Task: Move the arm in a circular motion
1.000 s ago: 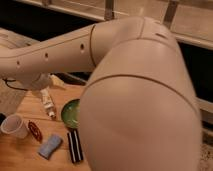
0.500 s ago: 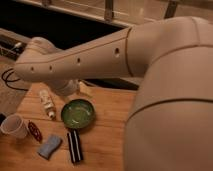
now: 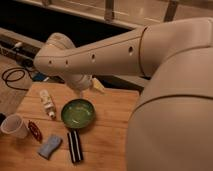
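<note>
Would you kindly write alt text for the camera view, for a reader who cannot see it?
A large cream-white arm reaches in from the right and bends down over a wooden table, its claw hanging just beyond a green bowl. A white bottle, white cup, blue sponge and black bar sit nearby.

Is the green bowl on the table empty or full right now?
Empty: the green bowl shows only its bare, glossy inside. The gripper hangs below the arm, just beyond the bowl.
</note>
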